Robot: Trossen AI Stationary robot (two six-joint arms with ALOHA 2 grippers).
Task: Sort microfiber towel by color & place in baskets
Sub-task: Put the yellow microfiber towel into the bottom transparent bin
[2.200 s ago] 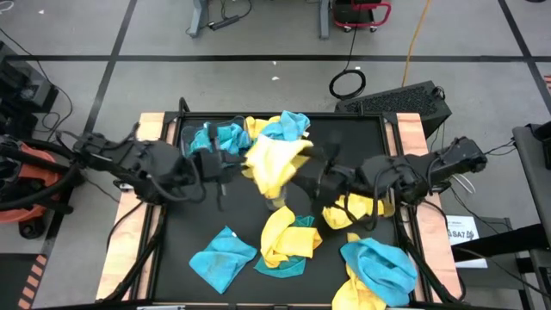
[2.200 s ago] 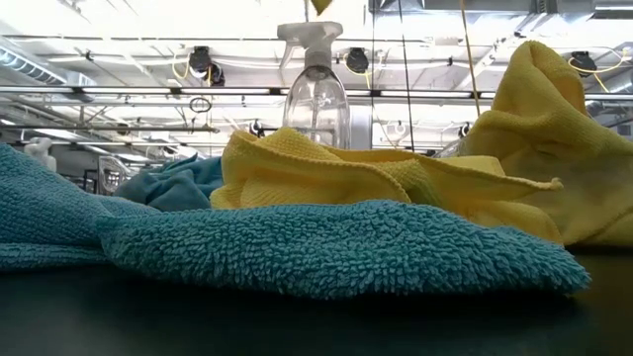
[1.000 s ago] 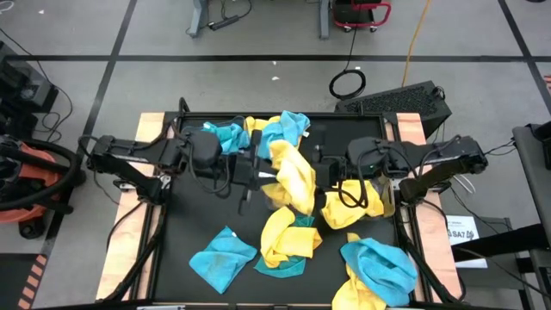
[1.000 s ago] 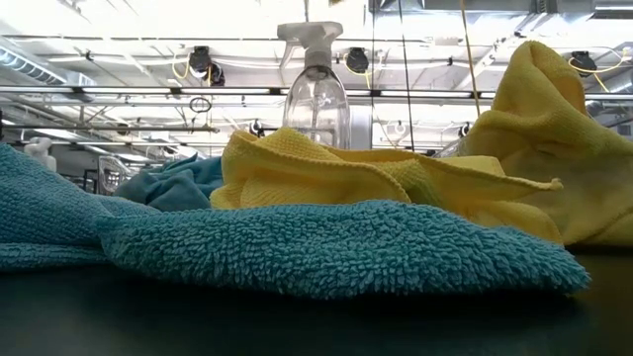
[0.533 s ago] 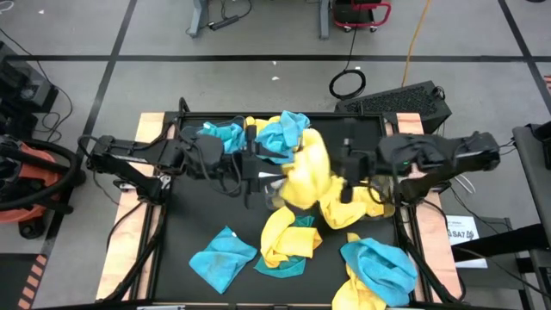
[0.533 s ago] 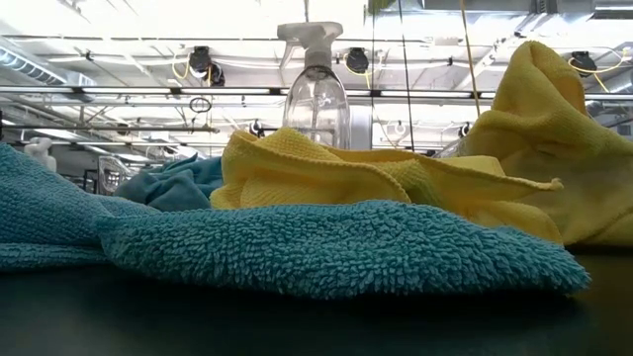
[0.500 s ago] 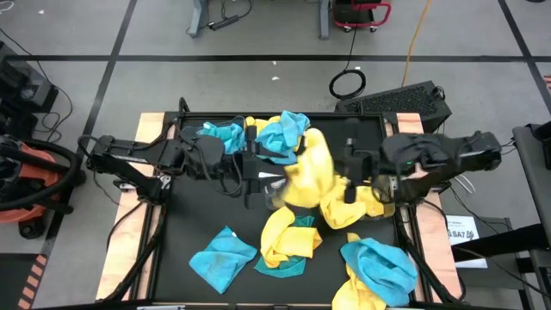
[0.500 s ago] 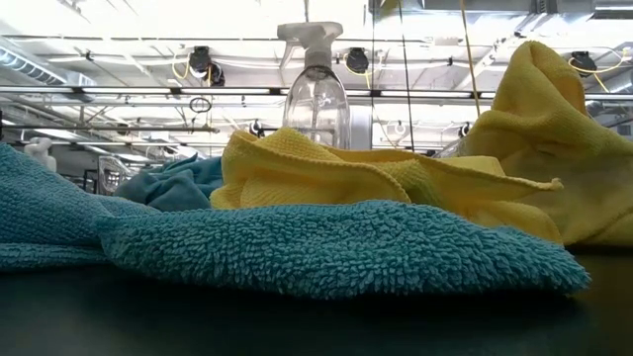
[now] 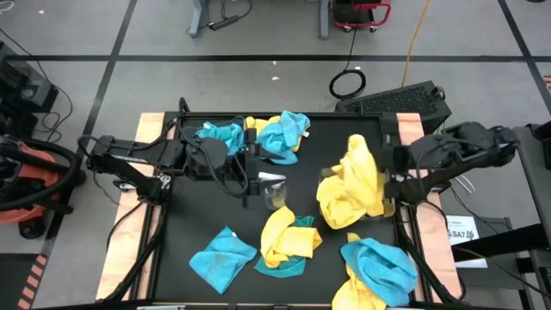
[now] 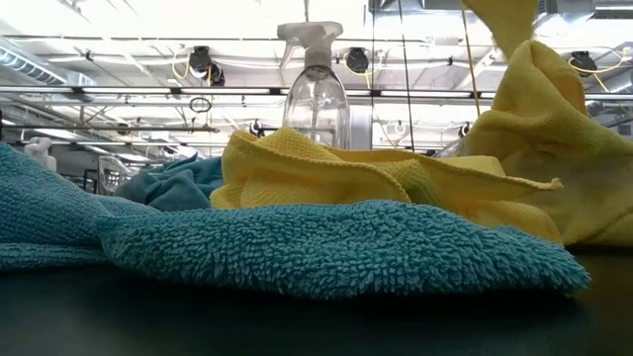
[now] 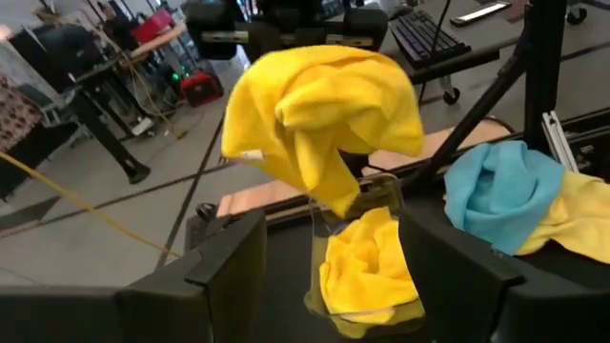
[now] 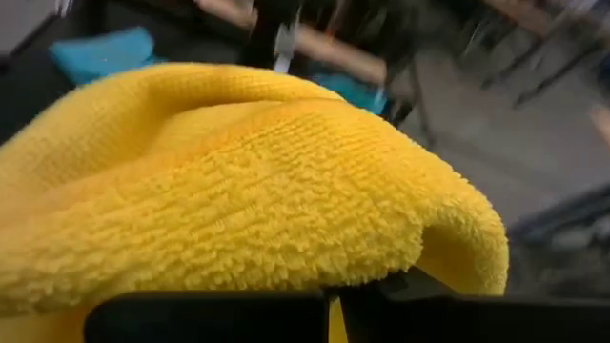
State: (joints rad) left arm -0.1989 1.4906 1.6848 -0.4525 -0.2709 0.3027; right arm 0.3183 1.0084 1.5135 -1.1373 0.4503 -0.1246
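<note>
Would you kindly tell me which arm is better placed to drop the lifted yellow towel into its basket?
The right arm. Its pincer holds the bright yellow microfiber towel above the clear plastic basket already containing yellow cloth. The left pincer waits empty at mid-table.

Hardly any readable text anywhere, honestly. There's a small white paper label (image 9: 461, 231) on the floor by the table's right edge, and its large print reads roughly "SA7".
</note>
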